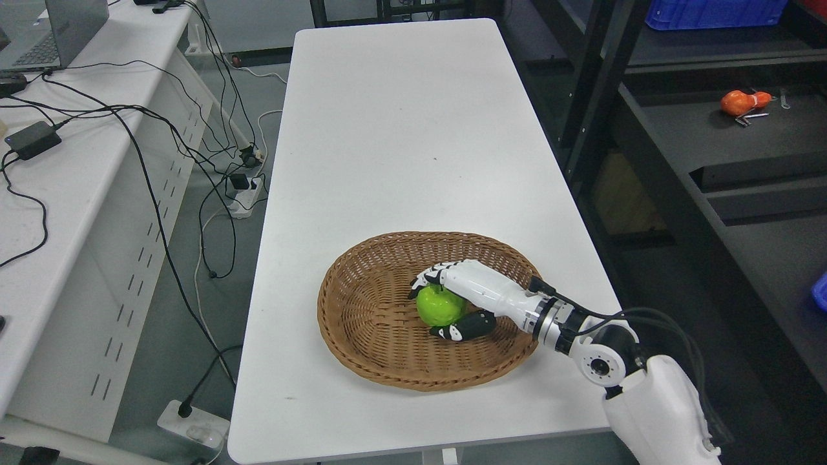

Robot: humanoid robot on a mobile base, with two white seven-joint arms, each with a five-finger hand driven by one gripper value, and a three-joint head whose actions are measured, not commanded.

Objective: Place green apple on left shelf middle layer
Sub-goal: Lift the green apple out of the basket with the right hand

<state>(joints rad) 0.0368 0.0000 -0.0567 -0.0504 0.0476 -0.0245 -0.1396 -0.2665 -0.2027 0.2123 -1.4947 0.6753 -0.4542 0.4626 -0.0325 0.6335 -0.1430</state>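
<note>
Clasping the green apple (440, 305), right hand (460, 300) fingers curl around it inside basket (362, 316)

Wicker basket (362, 336) on white table (400, 129); laptop (58, 32) far left.

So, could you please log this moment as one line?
right hand: closing around green apple | apple: in wicker basket | left hand: unseen

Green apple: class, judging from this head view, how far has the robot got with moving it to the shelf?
Done: the right hand has reached into the wicker basket on the white table. In hand: its fingers and thumb curl around the green apple, which seems to sit in the basket, not yet lifted. Left: lifting it and carrying it to the shelf; the only shelving visible stands at the right.
</note>
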